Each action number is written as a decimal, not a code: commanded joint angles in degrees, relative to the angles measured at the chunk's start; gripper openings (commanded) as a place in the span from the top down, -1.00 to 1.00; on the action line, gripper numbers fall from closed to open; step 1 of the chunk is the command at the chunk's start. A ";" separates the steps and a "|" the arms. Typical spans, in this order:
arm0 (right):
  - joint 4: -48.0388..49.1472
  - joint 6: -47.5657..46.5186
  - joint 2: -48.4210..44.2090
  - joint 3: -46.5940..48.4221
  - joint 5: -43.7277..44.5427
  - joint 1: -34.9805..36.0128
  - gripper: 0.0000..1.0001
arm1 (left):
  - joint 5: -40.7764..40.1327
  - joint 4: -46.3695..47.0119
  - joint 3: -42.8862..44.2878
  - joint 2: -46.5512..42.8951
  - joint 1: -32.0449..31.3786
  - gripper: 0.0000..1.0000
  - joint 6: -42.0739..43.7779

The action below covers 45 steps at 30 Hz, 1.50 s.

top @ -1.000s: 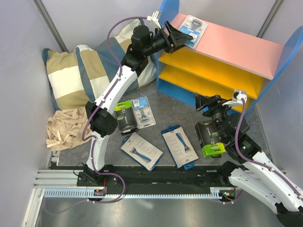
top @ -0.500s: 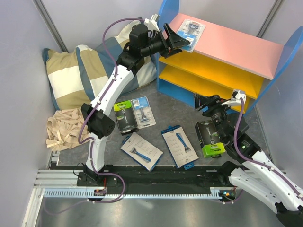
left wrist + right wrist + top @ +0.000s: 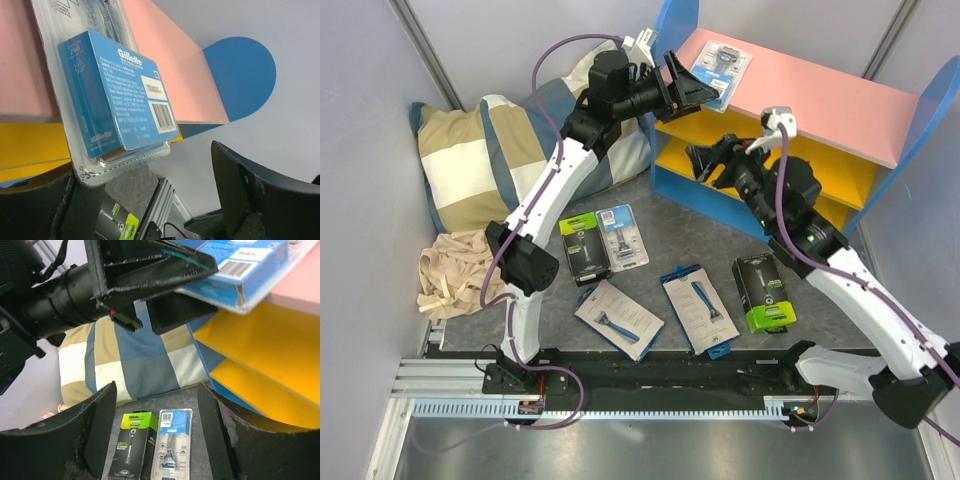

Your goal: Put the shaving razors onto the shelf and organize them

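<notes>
Up at the shelf (image 3: 677, 28), the left corner of the pink top board (image 3: 820, 100) is crowded: a blister pack (image 3: 722, 62) overhangs it, and the left gripper (image 3: 705, 86) hangs wide-jawed just beside. The right gripper (image 3: 703, 165), jaws apart, blocks the left mouth of the yellow boards (image 3: 800, 155). Further right, the boards lie bare. A pillow (image 3: 510, 150) presses against the shelf's left panel, and loose packs (image 3: 698, 308) litter the floor (image 3: 680, 235) in front.
</notes>
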 commanded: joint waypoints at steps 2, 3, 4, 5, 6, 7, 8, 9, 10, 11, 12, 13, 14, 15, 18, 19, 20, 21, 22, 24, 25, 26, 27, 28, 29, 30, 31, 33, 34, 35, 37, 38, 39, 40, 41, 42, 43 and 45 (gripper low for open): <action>-2.83 -3.18 5.68 7.61 -5.73 -1.47 -0.43 | 1.76 1.61 -3.00 -6.49 0.86 -0.75 3.73; -3.01 -3.44 6.30 8.57 -5.73 -1.73 -0.42 | 1.93 1.62 -3.44 -7.19 0.95 -0.75 3.82; -3.27 -3.71 7.43 9.10 -5.81 -1.91 -0.39 | 1.94 1.53 -4.40 -7.46 1.12 -0.75 3.91; -3.19 -3.88 7.79 9.37 -5.82 -2.08 -0.37 | 2.02 1.53 -4.76 -7.81 1.21 -0.76 4.08; -3.10 -3.97 8.67 9.98 -5.90 -2.43 -0.36 | 1.94 1.62 -5.72 -8.25 1.30 -0.76 4.17; -2.84 -4.15 9.02 10.42 -5.99 -2.61 -0.32 | 1.94 1.70 -5.99 -8.34 1.65 -0.76 4.09; -2.92 -4.32 9.64 10.77 -6.34 -2.87 -0.29 | 2.02 1.88 -6.26 -8.34 1.74 -0.76 4.08; -2.84 -4.41 10.86 11.74 -7.13 -3.31 -0.22 | 2.29 2.14 -6.35 -8.17 1.82 -0.76 3.82; -2.66 -4.59 11.48 12.18 -7.74 -3.66 -0.14 | 2.90 2.32 -6.17 -7.64 2.00 -0.76 3.30; -2.57 -4.41 12.10 12.62 -8.53 -4.19 -0.10 | 3.25 2.49 -6.00 -7.29 2.00 -0.76 3.03; -2.40 -4.33 13.06 13.32 -9.41 -5.07 -0.06 | 3.43 2.67 -5.65 -6.94 2.00 -0.76 2.60; -1.79 -4.06 13.51 13.59 -11.51 -5.51 0.00 | 3.78 2.67 -5.47 -6.41 2.09 -0.76 2.42; -1.17 -3.63 13.77 13.59 -11.53 -5.95 0.02 | 3.87 2.84 -5.38 -6.06 2.09 -0.76 2.33; -0.12 -3.62 14.03 13.59 -13.09 -6.39 0.03 | 3.87 2.76 -5.21 -5.97 2.09 -0.76 2.33; 0.33 -3.53 15.61 14.73 -13.11 -7.00 0.07 | 4.05 2.93 -5.03 -5.35 2.09 -0.76 2.24; 0.33 -3.53 16.14 15.26 -13.11 -7.27 0.09 | 4.22 3.02 -5.03 -5.35 2.09 -0.76 2.24; 0.42 -3.19 16.67 15.61 -13.28 -7.62 0.10 | 4.22 3.02 -5.03 -5.44 2.09 -0.76 2.15; 0.42 -3.01 17.46 16.40 -13.46 -8.06 0.11 | 4.22 3.11 -5.03 -5.35 2.09 -0.76 2.15; 0.42 -2.83 17.99 16.84 -13.64 -8.24 0.12 | 4.40 3.02 -4.94 -5.35 2.09 -0.76 2.15; 0.94 -2.22 18.96 17.81 -13.90 -8.59 0.11 | 4.49 3.11 -4.94 -5.35 2.09 -0.76 2.15; 1.12 -2.04 19.39 18.16 -13.73 -8.59 0.12 | 4.75 3.02 -4.94 -5.44 2.18 -0.77 2.15; 1.21 -2.04 19.75 18.77 -13.38 -8.76 0.12 | 4.84 3.02 -4.94 -5.44 2.09 -0.76 2.15; 1.29 -1.87 20.62 19.21 -12.94 -8.77 0.12 | 4.84 3.11 -5.03 -5.53 2.09 -0.76 2.15; 1.21 -1.69 21.06 19.65 -12.76 -8.94 0.13 | 5.19 3.02 -5.11 -5.53 2.09 -0.77 2.15; 1.12 -1.43 21.50 20.44 -12.41 -9.29 0.12 | 5.28 3.02 -5.20 -5.61 2.09 -0.76 2.15; 1.03 -1.34 22.29 20.88 -12.06 -9.47 0.12 | 5.54 3.11 -5.38 -5.79 2.09 -0.77 2.24; 0.94 -1.16 22.65 21.23 -12.06 -9.56 0.13 | 5.71 3.02 -5.64 -5.79 2.09 -0.77 2.24; 0.86 -1.07 23.44 22.11 -12.06 -9.91 0.13 | 5.80 3.11 -6.51 -6.23 2.09 -0.77 2.50; 0.86 -0.90 23.62 22.38 -12.06 -10.08 0.13 | 5.80 3.11 -6.78 -6.67 2.09 -0.77 2.59; 0.94 -0.90 23.79 22.73 -12.06 -10.26 0.13 | 5.80 3.11 -7.13 -6.84 2.18 -0.77 2.76; 0.86 -0.90 24.49 23.26 -12.23 -10.35 0.13 | 5.63 3.11 -8.01 -7.81 2.09 -0.78 3.12; 0.68 -0.90 24.84 23.95 -12.41 -10.52 0.13 | 5.72 3.11 -8.36 -8.07 2.09 -0.77 3.21; 0.42 -0.81 25.54 24.31 -12.58 -10.61 0.12 | 5.63 2.50 -8.98 -8.34 2.09 -0.78 3.55; 0.24 -0.72 25.72 24.75 -13.02 -10.70 0.12 | 5.37 2.06 -9.33 -8.69 2.09 -0.78 3.82; 0.15 -0.37 26.42 25.27 -13.28 -10.96 0.13 | 5.28 1.53 -10.29 -9.39 2.09 -0.78 4.17; 0.15 -0.28 26.69 25.63 -13.46 -11.14 0.12 | 5.19 1.01 -11.08 -9.92 2.18 -0.78 4.69; 0.15 -0.02 26.87 25.81 -14.07 -11.23 0.12 | 5.10 1.00 -11.96 -10.53 2.09 -0.78 4.87; 0.24 0.59 27.48 26.25 -14.43 -11.40 0.12 | 4.75 1.00 -14.86 -12.64 2.09 -0.78 5.84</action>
